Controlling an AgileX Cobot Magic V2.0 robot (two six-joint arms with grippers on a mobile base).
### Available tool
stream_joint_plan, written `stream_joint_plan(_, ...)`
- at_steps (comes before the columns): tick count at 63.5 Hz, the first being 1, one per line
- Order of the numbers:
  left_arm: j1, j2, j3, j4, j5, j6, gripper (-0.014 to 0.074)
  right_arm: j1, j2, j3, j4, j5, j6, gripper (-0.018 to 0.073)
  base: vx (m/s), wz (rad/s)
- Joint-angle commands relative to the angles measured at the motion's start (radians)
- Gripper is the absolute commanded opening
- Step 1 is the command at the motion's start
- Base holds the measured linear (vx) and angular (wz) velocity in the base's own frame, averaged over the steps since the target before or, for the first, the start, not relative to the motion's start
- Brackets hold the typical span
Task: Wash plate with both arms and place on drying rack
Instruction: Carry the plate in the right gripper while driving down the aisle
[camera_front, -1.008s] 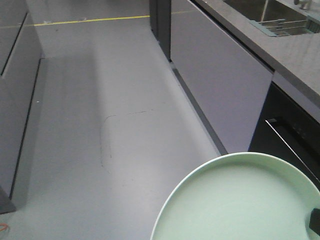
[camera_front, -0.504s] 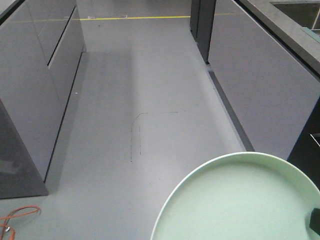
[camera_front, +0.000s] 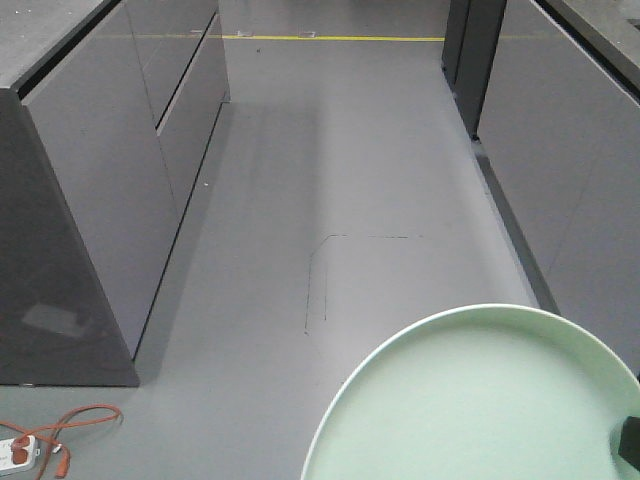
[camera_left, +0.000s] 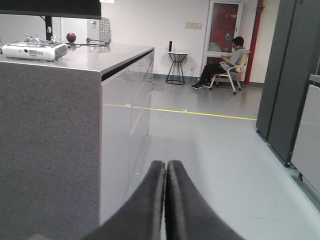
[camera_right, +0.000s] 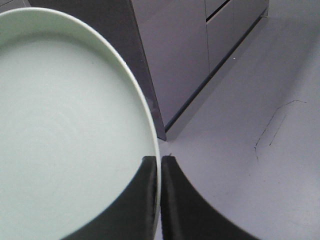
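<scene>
- Plate (camera_front: 480, 400) fills the lower right of the front view, with its glossy mint face turned up and carried above the floor (camera_front: 330, 150); being round, it has no long axis.
- Right tool (camera_right: 159, 161) is clenched on the plate's rim: one finger lies over the inner face and the other sits just outside the edge.
- Left tool (camera_left: 165, 164) is pressed closed with its two fingers touching, gripping nothing, and points down the aisle.
- An open lane of grey floor runs ahead between the left cabinets (camera_front: 90, 200) and the right cabinets (camera_front: 570, 150).
- A yellow line (camera_front: 330, 38) crosses the floor at the far end of the lane.
- The plate's rim is well apart from the left cabinets and nearer the right ones.
- An orange cable (camera_front: 70, 425) lies on the floor at the foot of the left cabinets.
- In the left wrist view, the counter (camera_left: 85, 55) carries a silver device (camera_left: 34, 49), and a seated person (camera_left: 230, 60) is far down the room.
</scene>
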Motion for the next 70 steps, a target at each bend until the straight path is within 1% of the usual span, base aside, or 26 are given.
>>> stream_joint_plan(1,-0.013,-0.013,-0.025,-0.009,-0.076,-0.005,-0.0006,-0.003,0.011,-0.023,0.028,-0.068,-0.004,-0.0001,0.13,0.16)
stream_joint_plan(5,-0.023,-0.013,-0.025,-0.009,-0.076,-0.005,-0.0006,-0.003,0.011,-0.023,0.028,-0.068,-0.004,-0.0001,0.14,0.14)
stream_joint_plan(35,-0.023,-0.013,-0.025,-0.009,-0.076,-0.005,-0.0006,-0.003,0.011,-0.023,0.028,-0.068,-0.004,-0.0001,0.18,0.07)
stream_joint_plan(70,-0.022,-0.013,-0.025,-0.009,-0.076,-0.005,-0.0006,-0.003,0.011,-0.023,0.028,-0.067,-0.004,-0.0001,0.29,-0.04)
